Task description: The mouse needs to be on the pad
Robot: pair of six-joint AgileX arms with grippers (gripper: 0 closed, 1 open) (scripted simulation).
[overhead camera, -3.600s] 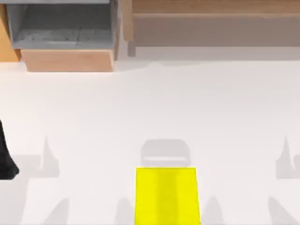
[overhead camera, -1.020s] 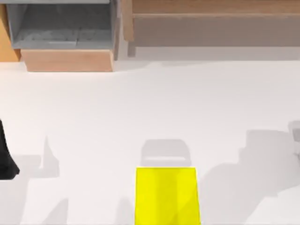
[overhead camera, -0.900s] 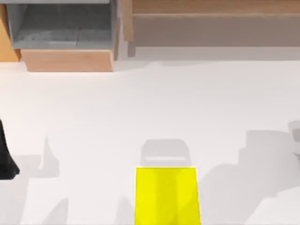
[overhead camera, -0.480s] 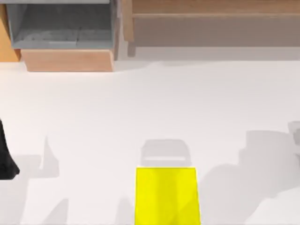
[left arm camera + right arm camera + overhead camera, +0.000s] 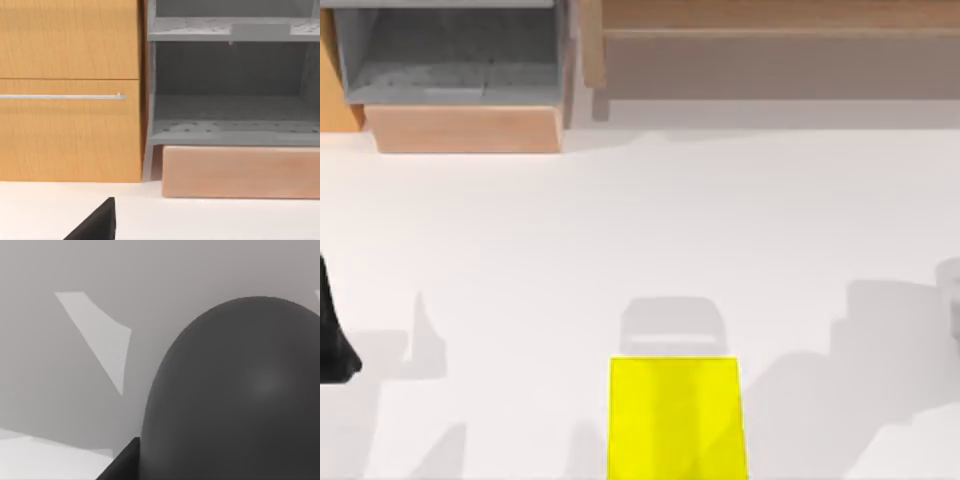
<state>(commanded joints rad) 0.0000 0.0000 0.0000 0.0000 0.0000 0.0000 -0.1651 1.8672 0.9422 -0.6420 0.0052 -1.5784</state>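
Close before the right wrist camera, the mouse (image 5: 240, 395): a dark grey dome over shadowed white table, off the pad. Beside its lower flank, a black edge of the right gripper (image 5: 120, 465), touching or just short of it; cannot tell which, nor whether the grip is open or closed. At the near middle edge of the table (image 5: 640, 230) in the top view, the pad (image 5: 675, 415), flat, bright yellow, bare. At the table's left edge, the left arm (image 5: 332, 340), parked; grip state likewise impossible to tell. Facing the left wrist camera, a wooden cabinet (image 5: 70, 90) with a slim metal handle (image 5: 60, 96), a grey shelf unit (image 5: 230, 80) beside it, and a pale wooden block (image 5: 240, 172) at the shelf's foot.
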